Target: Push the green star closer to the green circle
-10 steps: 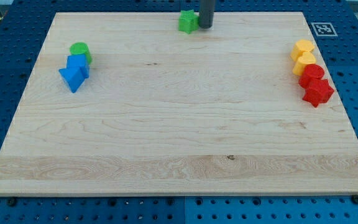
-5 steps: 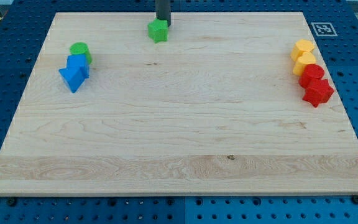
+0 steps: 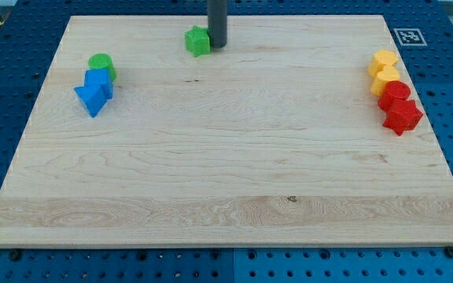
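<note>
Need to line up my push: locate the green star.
Green star sits near the view's top, left of centre, right beside my tip, well right of the green circle.

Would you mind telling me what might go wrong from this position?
My tip sits at the green star's right side, near the board's top edge; an off-centre push may let it slip away. The blue blocks touch the green circle, so overshooting could scatter them.
</note>
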`<state>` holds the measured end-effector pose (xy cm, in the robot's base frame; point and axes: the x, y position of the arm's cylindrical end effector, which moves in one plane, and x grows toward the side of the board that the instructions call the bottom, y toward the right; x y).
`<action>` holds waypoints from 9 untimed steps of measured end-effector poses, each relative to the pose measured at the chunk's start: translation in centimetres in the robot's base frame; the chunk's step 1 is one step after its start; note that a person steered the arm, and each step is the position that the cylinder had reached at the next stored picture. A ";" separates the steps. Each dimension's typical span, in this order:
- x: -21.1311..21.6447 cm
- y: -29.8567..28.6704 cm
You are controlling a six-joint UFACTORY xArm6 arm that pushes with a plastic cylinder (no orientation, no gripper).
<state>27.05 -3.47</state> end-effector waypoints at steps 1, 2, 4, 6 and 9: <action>0.0 -3.5; 0.0 -6.9; 0.0 -13.2; -0.2 -14.4; -5.2 -17.0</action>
<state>21.83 -20.46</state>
